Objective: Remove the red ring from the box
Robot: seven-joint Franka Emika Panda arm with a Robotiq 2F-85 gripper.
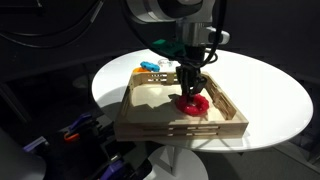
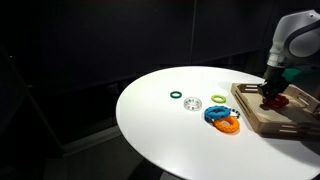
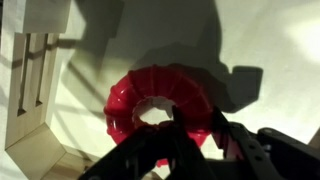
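The red ring (image 1: 193,103) lies on the pale bottom of the light wooden box (image 1: 180,128), a little right of its middle. It also shows in the other exterior view (image 2: 277,100) and fills the wrist view (image 3: 150,90). My gripper (image 1: 190,92) reaches straight down into the box (image 2: 262,120). In the wrist view the fingers (image 3: 193,125) straddle the near side of the ring, one in its hole and one outside, pressed against the band. The ring still rests on the box floor (image 3: 30,70).
The box stands on a round white table (image 2: 150,120). Beside the box lie a blue piece (image 2: 215,114) and an orange piece (image 2: 228,125); a green ring (image 2: 176,96) and a pale ring (image 2: 193,104) lie further out. The surroundings are dark.
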